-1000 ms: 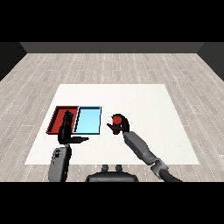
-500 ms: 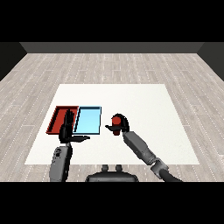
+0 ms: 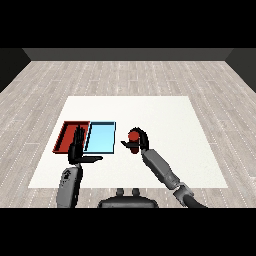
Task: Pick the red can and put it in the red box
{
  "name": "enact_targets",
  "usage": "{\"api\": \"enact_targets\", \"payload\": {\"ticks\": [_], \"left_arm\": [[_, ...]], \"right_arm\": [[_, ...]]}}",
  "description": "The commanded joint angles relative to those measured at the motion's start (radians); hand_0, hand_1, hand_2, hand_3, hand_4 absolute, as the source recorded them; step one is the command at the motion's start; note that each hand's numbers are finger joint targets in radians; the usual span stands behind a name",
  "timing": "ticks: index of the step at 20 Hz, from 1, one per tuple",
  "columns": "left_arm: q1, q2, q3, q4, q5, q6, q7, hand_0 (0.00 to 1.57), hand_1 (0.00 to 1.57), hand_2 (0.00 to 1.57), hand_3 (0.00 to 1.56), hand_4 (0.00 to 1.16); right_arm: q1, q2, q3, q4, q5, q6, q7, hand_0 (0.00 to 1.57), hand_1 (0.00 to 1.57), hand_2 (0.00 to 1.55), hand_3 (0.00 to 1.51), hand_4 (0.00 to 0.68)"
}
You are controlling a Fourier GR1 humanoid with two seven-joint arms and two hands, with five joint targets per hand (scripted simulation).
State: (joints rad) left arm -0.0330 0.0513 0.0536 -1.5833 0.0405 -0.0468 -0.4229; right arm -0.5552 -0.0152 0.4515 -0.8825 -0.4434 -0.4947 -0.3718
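Red can (image 3: 133, 136): small smooth cylinder, clasped in the right hand (image 3: 140, 142), fingers curled round it; looks lifted off the white table (image 3: 165, 120), hard to confirm. Light blue tray (image 3: 100, 137) just left of that hand, red tray (image 3: 72, 136) beyond it; both flat rectangles, touching. Left hand (image 3: 77, 149) upright, fingers straight, thumb out, over the red tray's near edge. Floor (image 3: 125, 75): pale wood planks.

A white square worktop (image 3: 150, 107) lies flat in the middle of the room, its surface plain and evenly lit. Around it on every side runs a floor (image 3: 125, 75) of pale grey planks, laid in staggered rows. At the far edge of the floor stands a dark, nearly black wall (image 3: 127, 54), unbroken across its width.
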Motion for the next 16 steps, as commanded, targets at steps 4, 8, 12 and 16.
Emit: {"api": "enact_targets", "payload": {"ticks": [4,8,12,16], "left_arm": [[0.017,-0.049,-0.075,-0.007,-0.055,0.03,-0.02,0.0,0.0,0.0,0.0,0.0],[0.04,-0.042,-0.098,-0.106,-0.071,0.039,0.067,0.0,0.0,0.0,0.0,0.0],[-0.024,-0.05,-0.183,-0.055,-0.034,0.052,0.08,0.0,0.0,0.0,0.0,0.0],[-0.018,-0.05,-0.217,-0.061,-0.031,-0.025,0.144,0.0,0.0,0.0,0.0,0.0]], "right_arm": [[0.1,-0.057,0.013,-0.277,0.115,-0.053,0.099,1.57,1.57,1.47,1.4,0.601],[0.13,-0.12,-0.016,-0.398,0.149,-0.044,0.131,1.57,1.57,1.47,1.4,0.61],[0.152,-0.188,-0.014,-0.586,0.19,-0.09,0.226,1.52,1.52,1.45,1.4,0.6],[0.158,-0.178,-0.046,-0.682,0.207,-0.103,0.189,1.56,1.56,1.46,1.41,0.598]]}}
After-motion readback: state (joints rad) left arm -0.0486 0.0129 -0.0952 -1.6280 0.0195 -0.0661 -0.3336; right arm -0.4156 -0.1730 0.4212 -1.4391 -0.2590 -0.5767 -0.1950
